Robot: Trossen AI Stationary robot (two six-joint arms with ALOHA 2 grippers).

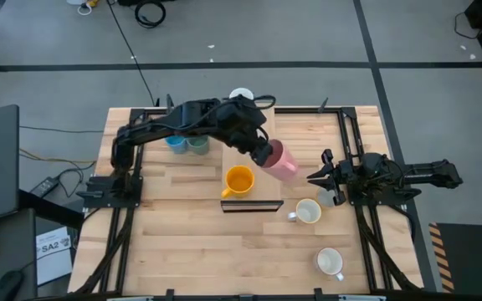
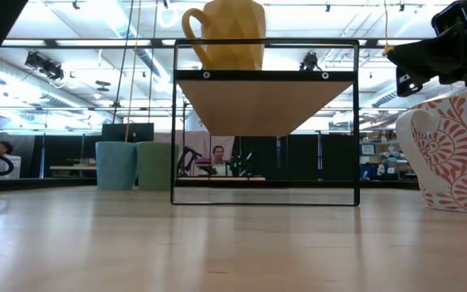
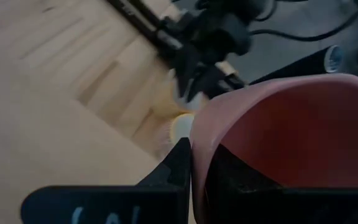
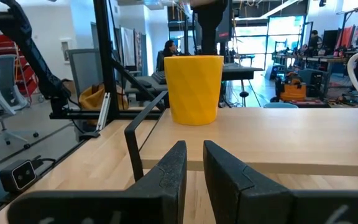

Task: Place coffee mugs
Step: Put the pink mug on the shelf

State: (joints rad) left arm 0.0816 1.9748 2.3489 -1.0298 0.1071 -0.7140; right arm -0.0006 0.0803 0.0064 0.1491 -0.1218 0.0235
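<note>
Left to right, high view: blue mug (image 1: 175, 143) and grey-green mug (image 1: 197, 144) stand side by side, touching or nearly so, near the table's (image 1: 182, 242) far-left part, partly under the left arm. White mug (image 1: 241, 94) at the far edge, mostly hidden behind the arm. Orange mug (image 1: 238, 181) sits upright on a raised wooden shelf (image 1: 266, 188) with a black wire frame, mid-table; low view shows it on top of the shelf, handle to one side. Left gripper (image 1: 268, 155) reaches over the shelf, fingers pinched on the rim of the pink mug (image 1: 283, 161), one finger (image 3: 176, 168) outside the wall and one inside; mug is tilted, held in the air just right of the orange one. Right gripper (image 1: 315, 177) waits at the table's right side, pointing at the shelf, fingers (image 4: 173, 171) nearly together with a narrow gap, nothing between them. Cream mug (image 1: 308, 211) on the table just right of the shelf's front corner. Another white mug (image 1: 330, 262) near the front-right edge. Patterned red-and-white mug (image 2: 452, 154) close to the low camera, upright.
</note>
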